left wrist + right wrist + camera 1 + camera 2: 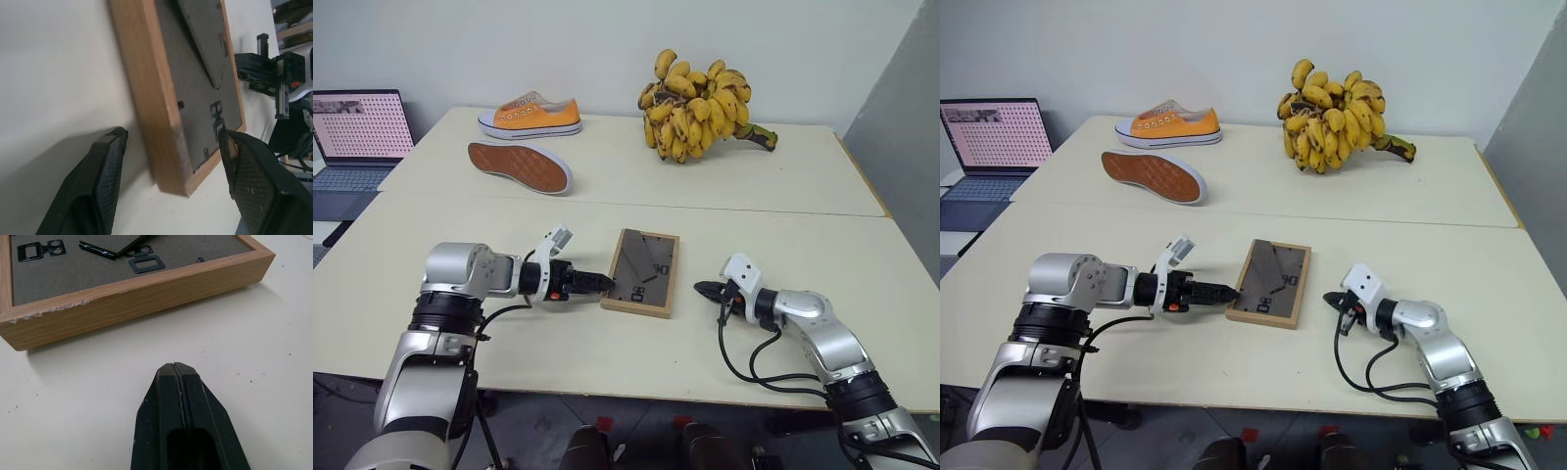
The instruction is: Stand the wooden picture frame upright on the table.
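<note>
Soft, even light falls from overhead, and the cream table is bright without glare. Shadows are faint: a thin one under the picture frame and a broad grey one beside the left gripper up close. The head views are sharp across the table. Close up, the black fingers look slightly soft, while the frame's wood grain stays crisp.
</note>
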### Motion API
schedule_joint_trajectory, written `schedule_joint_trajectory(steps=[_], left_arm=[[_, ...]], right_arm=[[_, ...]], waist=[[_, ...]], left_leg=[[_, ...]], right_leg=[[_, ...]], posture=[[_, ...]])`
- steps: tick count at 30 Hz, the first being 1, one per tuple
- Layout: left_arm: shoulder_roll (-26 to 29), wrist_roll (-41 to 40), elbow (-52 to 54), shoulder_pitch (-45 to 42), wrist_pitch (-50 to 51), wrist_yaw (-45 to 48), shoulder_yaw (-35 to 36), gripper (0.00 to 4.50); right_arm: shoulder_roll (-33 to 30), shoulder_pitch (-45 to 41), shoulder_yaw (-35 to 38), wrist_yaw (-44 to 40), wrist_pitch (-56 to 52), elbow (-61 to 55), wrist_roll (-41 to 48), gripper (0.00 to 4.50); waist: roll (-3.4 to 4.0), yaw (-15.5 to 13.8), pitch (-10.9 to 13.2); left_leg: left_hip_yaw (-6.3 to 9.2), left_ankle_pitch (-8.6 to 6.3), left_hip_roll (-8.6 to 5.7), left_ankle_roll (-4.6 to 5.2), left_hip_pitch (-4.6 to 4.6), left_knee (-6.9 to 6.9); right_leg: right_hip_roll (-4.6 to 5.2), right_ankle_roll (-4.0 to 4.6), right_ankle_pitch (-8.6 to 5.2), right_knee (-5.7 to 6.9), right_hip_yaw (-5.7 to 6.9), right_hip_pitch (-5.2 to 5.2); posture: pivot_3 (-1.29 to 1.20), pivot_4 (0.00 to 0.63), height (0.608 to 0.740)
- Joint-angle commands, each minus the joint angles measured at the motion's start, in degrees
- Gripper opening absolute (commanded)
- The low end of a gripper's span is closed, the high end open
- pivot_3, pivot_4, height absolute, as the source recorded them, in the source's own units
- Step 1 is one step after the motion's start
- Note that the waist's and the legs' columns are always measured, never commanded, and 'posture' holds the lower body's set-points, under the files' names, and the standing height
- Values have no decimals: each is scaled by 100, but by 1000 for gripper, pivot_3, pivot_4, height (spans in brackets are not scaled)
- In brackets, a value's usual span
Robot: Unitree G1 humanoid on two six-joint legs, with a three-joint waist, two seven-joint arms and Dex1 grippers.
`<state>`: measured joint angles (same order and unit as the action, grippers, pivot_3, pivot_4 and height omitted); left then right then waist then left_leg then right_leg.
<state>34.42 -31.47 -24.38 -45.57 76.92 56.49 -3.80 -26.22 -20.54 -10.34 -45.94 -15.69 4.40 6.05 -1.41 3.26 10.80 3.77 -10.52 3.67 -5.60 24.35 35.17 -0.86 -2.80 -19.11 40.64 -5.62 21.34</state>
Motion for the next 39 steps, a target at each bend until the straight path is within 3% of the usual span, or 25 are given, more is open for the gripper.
schedule_joint_trajectory(steps=[1, 13, 27, 36, 39], left_arm=[[-115, 48, -324, -254, -257, 211, -130, 3177], [-287, 197, -843, -517, -644, 479, -253, 3177], [-317, 192, -967, -549, -684, 584, -145, 3177], [-325, 124, -1056, -676, -636, 653, 51, 1583], [-373, 123, -1203, -810, -690, 629, 134, 1302]], right_arm=[[207, -10, -175, 111, -23, 68, -92, 0], [1118, -325, -485, 542, -248, 80, -240, 0], [1065, -339, -428, 534, -285, 106, -235, 0], [965, -259, -370, 539, -206, 220, -253, 0], [927, -294, -336, 542, -168, 300, -262, 0]], waist=[[-1, 2, -1], [-1, 15, -1], [-1, 10, -1], [-1, 11, -1], [-1, 10, -1]], left_leg=[[0, 0, 0, 0, 0, 0], [0, 1, 1, -2, -5, 0], [0, 1, 0, -2, -3, -1], [0, 1, 0, -2, -1, -1], [0, 1, 0, -2, -2, -1]], right_leg=[[0, 0, 0, 0, 0, 0], [-2, 0, 0, 11, -2, 1], [-2, 1, -1, 10, -1, 3], [-1, 0, -1, 8, -1, 4], [-2, 0, -1, 9, 0, 3]], posture=[[0, 150, 740], [0, 150, 740], [0, 150, 740], [0, 150, 740], [0, 150, 740]])
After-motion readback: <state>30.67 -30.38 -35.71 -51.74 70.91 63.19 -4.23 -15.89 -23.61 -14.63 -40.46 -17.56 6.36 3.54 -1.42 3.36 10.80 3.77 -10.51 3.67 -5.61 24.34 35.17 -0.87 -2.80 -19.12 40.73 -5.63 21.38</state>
